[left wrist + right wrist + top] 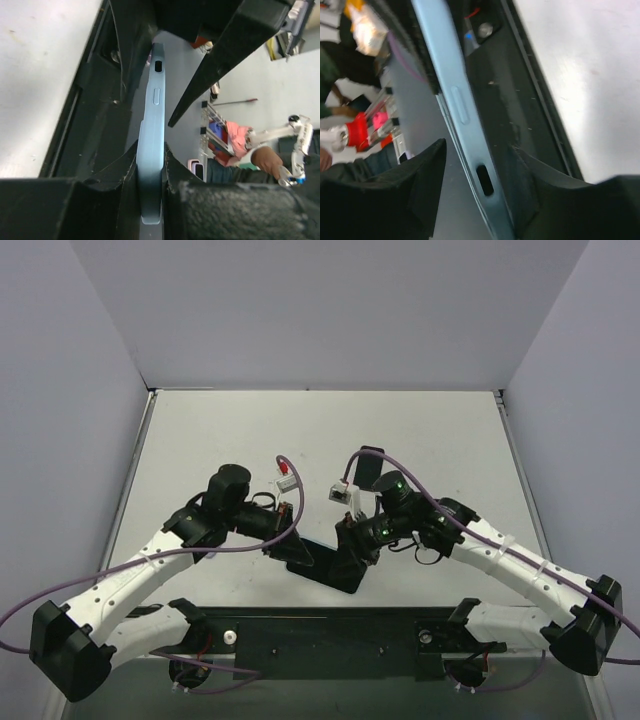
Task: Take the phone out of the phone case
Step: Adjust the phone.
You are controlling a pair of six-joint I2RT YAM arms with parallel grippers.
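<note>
Clamping phone case (153,115), left gripper (151,167), right gripper (479,186) astride

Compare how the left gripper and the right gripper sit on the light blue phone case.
The left gripper has its jaws tight against both sides of the phone case; the right gripper shows grey between one jaw and the case edge, so its grip is unclear. In their own wrist views the case runs nearly upright between the left gripper's jaws, slanted between the right gripper's. Both straddle the same light blue edge.
</note>
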